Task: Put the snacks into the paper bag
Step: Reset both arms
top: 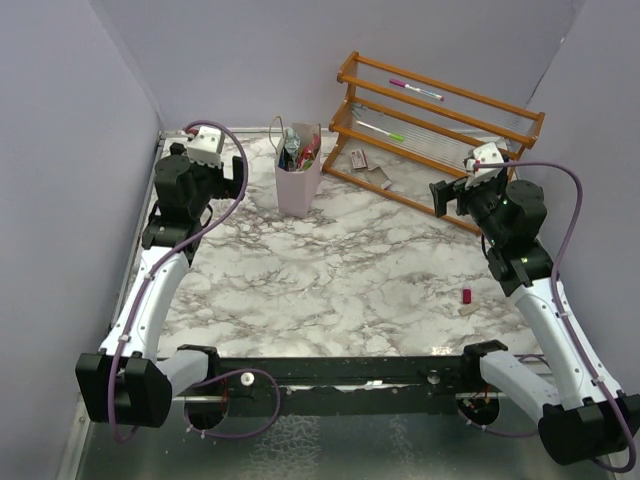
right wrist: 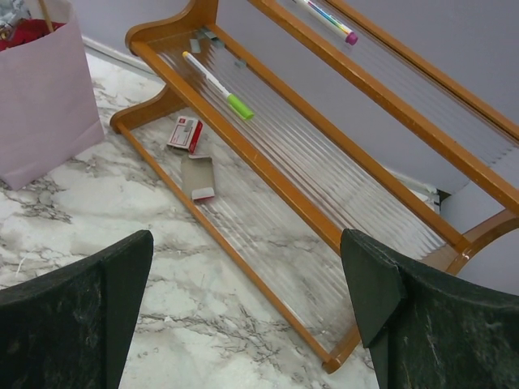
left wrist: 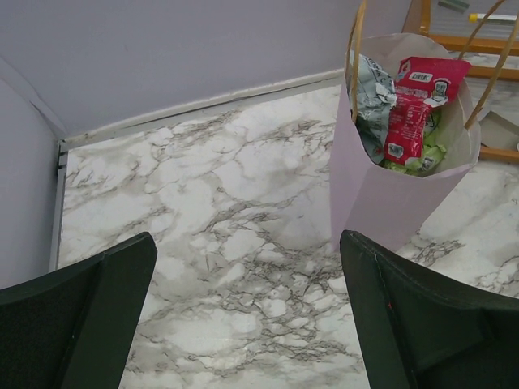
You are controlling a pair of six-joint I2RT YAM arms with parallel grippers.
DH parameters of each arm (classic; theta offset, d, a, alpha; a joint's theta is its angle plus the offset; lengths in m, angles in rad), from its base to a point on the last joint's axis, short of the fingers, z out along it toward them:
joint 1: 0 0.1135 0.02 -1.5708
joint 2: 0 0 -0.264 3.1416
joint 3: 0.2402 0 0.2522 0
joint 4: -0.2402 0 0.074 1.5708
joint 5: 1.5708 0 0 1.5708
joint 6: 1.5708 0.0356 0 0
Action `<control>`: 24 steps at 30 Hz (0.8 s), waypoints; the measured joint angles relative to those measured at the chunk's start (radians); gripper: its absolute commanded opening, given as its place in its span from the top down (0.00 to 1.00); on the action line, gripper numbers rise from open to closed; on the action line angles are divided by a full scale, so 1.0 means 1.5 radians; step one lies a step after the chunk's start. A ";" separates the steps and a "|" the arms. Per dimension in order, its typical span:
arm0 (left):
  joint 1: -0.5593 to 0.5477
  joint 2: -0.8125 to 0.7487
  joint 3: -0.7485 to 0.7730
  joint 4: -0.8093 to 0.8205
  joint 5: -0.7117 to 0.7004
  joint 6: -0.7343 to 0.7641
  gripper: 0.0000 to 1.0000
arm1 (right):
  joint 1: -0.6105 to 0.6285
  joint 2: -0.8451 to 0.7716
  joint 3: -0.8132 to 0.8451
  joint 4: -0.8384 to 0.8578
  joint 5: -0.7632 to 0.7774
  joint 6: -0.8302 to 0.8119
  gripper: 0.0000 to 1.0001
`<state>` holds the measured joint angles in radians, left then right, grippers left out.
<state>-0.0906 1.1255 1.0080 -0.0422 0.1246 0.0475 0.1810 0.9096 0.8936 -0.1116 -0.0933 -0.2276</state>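
Note:
The pale pink paper bag (top: 297, 183) stands upright at the back of the marble table, with snacks (top: 300, 150) showing at its mouth. In the left wrist view the bag (left wrist: 389, 203) holds a red packet (left wrist: 418, 109), a grey-white wrapper (left wrist: 375, 105) and a green one. My left gripper (left wrist: 247, 316) is open and empty, above the table just left of the bag. My right gripper (right wrist: 247, 316) is open and empty, above the front rail of the orange rack. The bag's corner shows in the right wrist view (right wrist: 49, 105).
The orange slatted rack (top: 440, 135) stands at the back right with a pink marker (right wrist: 328, 20) and a green marker (right wrist: 219, 85) on its shelves. A small red-white box (right wrist: 185, 134) and a flat grey card (right wrist: 198, 177) lie on its bottom shelf. A tiny red stub (top: 466, 295) lies on the table at right.

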 measured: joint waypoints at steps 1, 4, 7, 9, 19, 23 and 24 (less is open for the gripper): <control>0.000 -0.002 -0.002 0.001 -0.001 0.002 0.01 | 0.000 -0.001 0.000 0.000 0.000 -0.003 0.01; 0.000 -0.010 -0.013 0.006 -0.009 0.009 0.01 | 0.000 -0.006 -0.004 0.001 0.003 -0.009 0.01; 0.000 -0.029 -0.037 0.008 -0.021 0.018 0.01 | -0.001 -0.015 -0.010 0.001 0.009 -0.012 0.01; 0.000 -0.040 -0.045 0.008 -0.027 0.024 0.01 | -0.004 -0.020 -0.011 0.001 0.014 -0.015 0.01; 0.000 -0.076 -0.048 0.007 -0.041 0.037 0.01 | -0.011 -0.032 -0.012 0.003 0.014 -0.025 0.01; 0.000 -0.076 -0.048 0.005 -0.041 0.037 0.01 | -0.013 -0.032 -0.012 0.003 0.014 -0.026 0.01; 0.000 -0.076 -0.048 0.005 -0.041 0.037 0.01 | -0.013 -0.032 -0.013 0.003 0.014 -0.026 0.01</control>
<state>-0.0906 1.0119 0.9367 -0.0341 0.0628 0.1036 0.1616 0.8616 0.8745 -0.1074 -0.0723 -0.2672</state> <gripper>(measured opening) 0.991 0.994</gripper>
